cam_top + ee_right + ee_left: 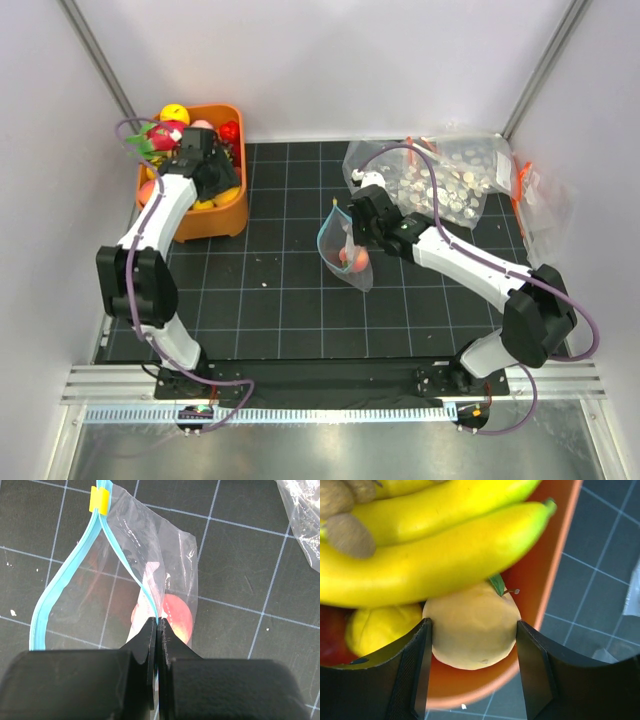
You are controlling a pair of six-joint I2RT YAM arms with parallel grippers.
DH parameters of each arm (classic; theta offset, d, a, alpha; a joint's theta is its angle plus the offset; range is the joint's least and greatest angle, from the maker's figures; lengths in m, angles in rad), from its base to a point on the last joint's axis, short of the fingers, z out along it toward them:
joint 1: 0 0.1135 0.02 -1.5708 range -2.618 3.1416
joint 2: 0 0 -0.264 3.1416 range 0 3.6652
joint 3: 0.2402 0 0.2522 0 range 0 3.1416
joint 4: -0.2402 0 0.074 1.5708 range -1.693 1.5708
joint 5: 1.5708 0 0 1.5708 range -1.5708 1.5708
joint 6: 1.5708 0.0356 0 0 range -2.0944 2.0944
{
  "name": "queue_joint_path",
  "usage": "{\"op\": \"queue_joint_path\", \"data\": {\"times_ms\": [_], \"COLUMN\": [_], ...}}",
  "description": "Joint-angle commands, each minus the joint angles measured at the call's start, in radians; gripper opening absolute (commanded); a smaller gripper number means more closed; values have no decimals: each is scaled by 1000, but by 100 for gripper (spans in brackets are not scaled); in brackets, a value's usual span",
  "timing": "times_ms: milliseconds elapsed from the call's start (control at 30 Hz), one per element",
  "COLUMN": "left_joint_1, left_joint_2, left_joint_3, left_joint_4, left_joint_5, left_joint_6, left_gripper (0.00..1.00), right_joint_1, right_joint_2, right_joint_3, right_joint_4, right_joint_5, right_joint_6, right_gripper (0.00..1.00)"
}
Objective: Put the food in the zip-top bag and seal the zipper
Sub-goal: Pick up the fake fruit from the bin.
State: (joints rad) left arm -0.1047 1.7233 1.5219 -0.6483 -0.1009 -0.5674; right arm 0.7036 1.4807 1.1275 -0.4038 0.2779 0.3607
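orange fruit [472,630] sits between the left gripper's [472,667] closed fingers.

Peach [352,259] in bag [340,245], bin [228,215] left.

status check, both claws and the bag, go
Left claw closed on orange fruit in orange bin. Right claw shut on zipper, bag mouth open, peach inside. Bananas crowd the fruit.

Bananas [435,545] crowd the orange bin [555,575] at 12 o'clock of the left gripper [472,670], whose fingers flank the orange fruit [472,630]. The zip-top bag [125,580] mouth gapes at 11 o'clock of the right gripper [157,630], which holds its zipper edge.
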Motion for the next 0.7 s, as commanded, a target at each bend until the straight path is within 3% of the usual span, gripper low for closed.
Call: {"op": "queue_joint_path", "data": {"times_ms": [0,233,467,667], "left_joint_1": [-12,-84,-288,-385], "left_joint_2": [-155,-312,-369,-380], "left_joint_3": [-8,-92,-182,-317], "left_joint_4": [24,111,242,482], "left_joint_5": [46,67,96,223], "left_joint_6": [-5,-29,-87,-228], "left_gripper": [42,42,42,42], "right_joint_1": [-1,-1,-6,-12], "right_joint_2": [-33,-34,-36,-53], "right_joint_3": [9,26,51,22], "right_joint_4": [20,14,-3,25], "right_joint_5": [23,37,40,34], "right_joint_6": [-5,-2,9,44], "right_gripper": [1,1,1,1]}}
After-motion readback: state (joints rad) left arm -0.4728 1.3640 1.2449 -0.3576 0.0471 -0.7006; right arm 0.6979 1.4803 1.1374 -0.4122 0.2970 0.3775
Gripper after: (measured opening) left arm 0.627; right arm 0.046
